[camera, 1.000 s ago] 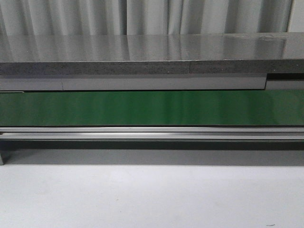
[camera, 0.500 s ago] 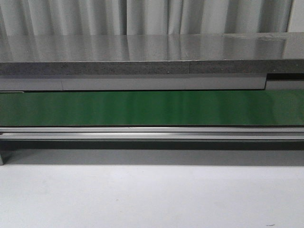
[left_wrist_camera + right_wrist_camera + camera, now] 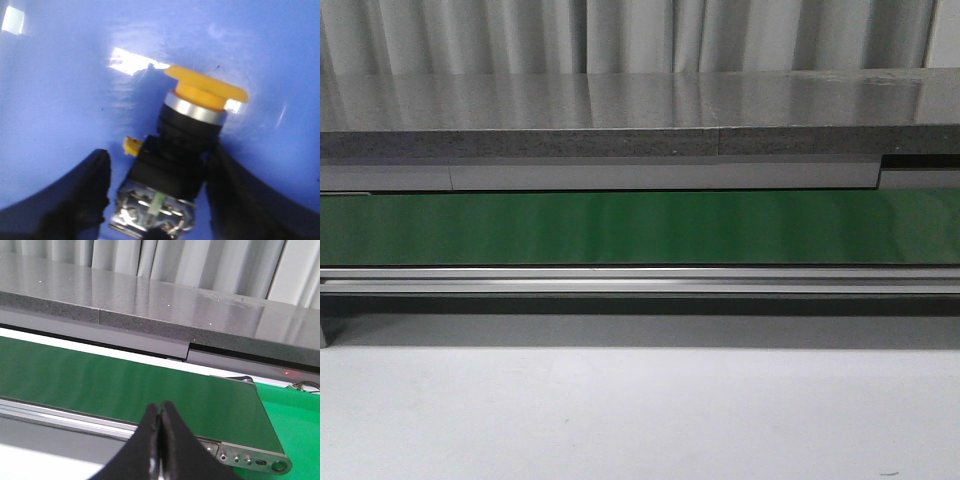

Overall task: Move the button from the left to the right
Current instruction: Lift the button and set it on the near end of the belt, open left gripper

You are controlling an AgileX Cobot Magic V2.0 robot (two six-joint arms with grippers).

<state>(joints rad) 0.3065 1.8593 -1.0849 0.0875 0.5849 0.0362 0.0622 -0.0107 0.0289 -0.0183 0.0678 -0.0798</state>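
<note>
In the left wrist view the button (image 3: pixel 192 117) lies tilted on a glossy blue surface (image 3: pixel 60 100), its round orange-yellow cap (image 3: pixel 207 90) pointing away from the wrist. Its dark blocky base (image 3: pixel 170 172) and metal terminal end sit between the black fingers. My left gripper (image 3: pixel 160 160) is open around that base. A strip of blue shows between one finger (image 3: pixel 75 200) and the base, while the other finger (image 3: pixel 240 200) is right beside it. My right gripper (image 3: pixel 161 410) is shut and empty, hanging in front of the green conveyor belt (image 3: pixel 125 385). The front view shows neither gripper nor the button.
A green conveyor belt (image 3: pixel 640 228) with a metal rail (image 3: pixel 640 280) runs across the front view, behind a white tabletop (image 3: pixel 640 420). A grey stone-like shelf (image 3: pixel 640 120) lies beyond it. The belt's end roller plate (image 3: pixel 250 457) and a bright green surface (image 3: pixel 295 415) show in the right wrist view.
</note>
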